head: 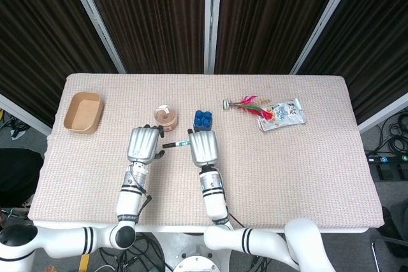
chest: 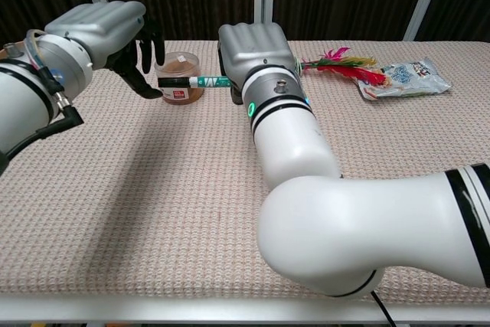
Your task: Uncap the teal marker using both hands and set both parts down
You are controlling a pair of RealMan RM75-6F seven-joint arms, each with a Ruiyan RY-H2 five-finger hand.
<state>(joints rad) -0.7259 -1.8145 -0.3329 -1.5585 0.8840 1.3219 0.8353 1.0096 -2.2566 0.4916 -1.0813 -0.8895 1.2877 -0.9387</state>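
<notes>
Head view is showing both hands meeting over the middle of the worktop (head: 306,157), just near of a small round tub (head: 166,117) and a blue block (head: 203,118). The right hand (head: 203,148) is gripping the teal marker (chest: 200,81) by its body and holding it level above the cloth, with the black cap (chest: 172,82) pointing left. In the chest view the marker is sticking out of the right hand (chest: 253,47) toward the left hand (chest: 107,30), in front of the tub (chest: 178,76).

The left hand is hanging at the cap end with its dark fingers (chest: 145,55) open, just short of the cap; they are not pinching it yet, since the cap tip is showing just beside the fingers.

Judging by this, the step in hand is taking hold of the cap, with the marker not yet uncapped. The next move is calling for a firm pinch on the cap by the left hand, then a straight pull apart along the marker's length while the right hand is keeping the body steady.

Far right, a feathered toy (head: 245,104) and a foil packet (head: 282,114) are lying together, and a shallow tan tray (head: 83,112) is sitting far left.
</notes>
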